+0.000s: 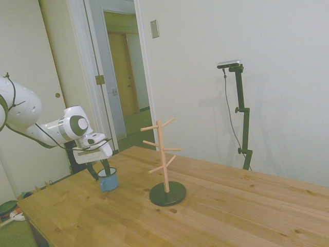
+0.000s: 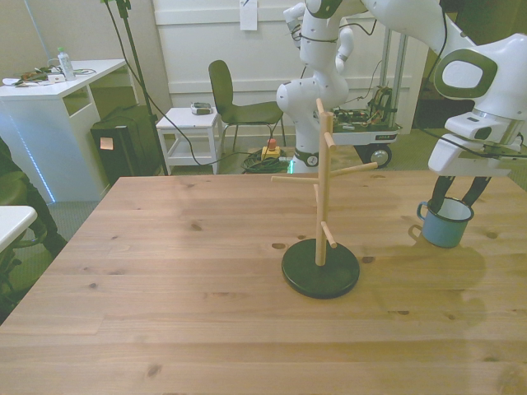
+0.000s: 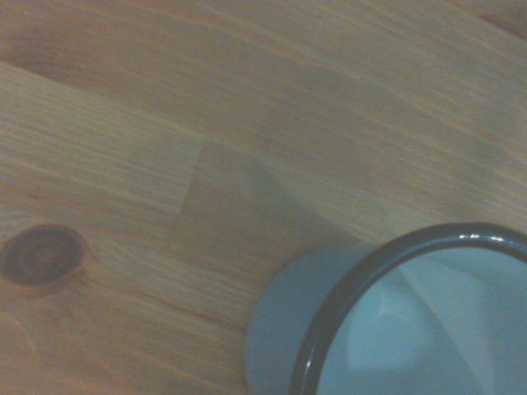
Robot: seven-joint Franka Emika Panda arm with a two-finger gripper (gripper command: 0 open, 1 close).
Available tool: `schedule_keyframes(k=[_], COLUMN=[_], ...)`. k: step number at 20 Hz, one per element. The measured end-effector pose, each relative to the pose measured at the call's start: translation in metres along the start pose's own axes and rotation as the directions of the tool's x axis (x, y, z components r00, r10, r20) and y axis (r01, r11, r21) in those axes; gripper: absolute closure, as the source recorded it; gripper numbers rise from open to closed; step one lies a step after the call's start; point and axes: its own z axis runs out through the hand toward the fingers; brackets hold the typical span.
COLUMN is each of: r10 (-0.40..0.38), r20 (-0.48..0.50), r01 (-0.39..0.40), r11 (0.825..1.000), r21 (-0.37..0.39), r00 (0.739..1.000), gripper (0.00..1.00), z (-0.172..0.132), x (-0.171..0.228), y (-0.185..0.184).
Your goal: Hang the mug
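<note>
- Gripping comes first: the gripper (image 2: 459, 197) stands over the mug (image 2: 445, 223), its dark fingers (image 2: 440, 192) spread and reaching down at the rim, not yet clamped on it. In the side view one finger looks to be inside the rim and the other outside the wall, though I cannot be sure.
- The mug sits upright on the table (image 2: 189, 271), near the edge at the front view's right, well apart from the peg stand (image 2: 321, 206). Its handle (image 2: 421, 211) points toward the stand.
- To do this well, I judge the fingers should pinch the wall on the side away from the handle, so the loop stays free to slide over a peg.
- Close firmly; the thin enamel-like wall may slip or tilt when lifted.
- The pegs slope upward, so the handle would need to come in from above the peg tip.
- The table is pale knotted wood with plank seams; the wrist view shows one dark knot (image 3: 41, 253) near the mug.
- Behind are white walls, an open doorway (image 1: 123, 72), a chair (image 2: 235, 103), a white desk (image 2: 58, 90) and a small side table (image 2: 191, 123).
</note>
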Motion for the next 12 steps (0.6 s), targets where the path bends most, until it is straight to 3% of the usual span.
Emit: schedule_keyframes(k=[12], r10=[0.005], r20=[-0.004], r01=[-0.005], r11=[1.0], r21=[0.008], r00=[1.0], gripper=[1.0], z=[-0.0001], x=[0.0028], y=[0.0006])
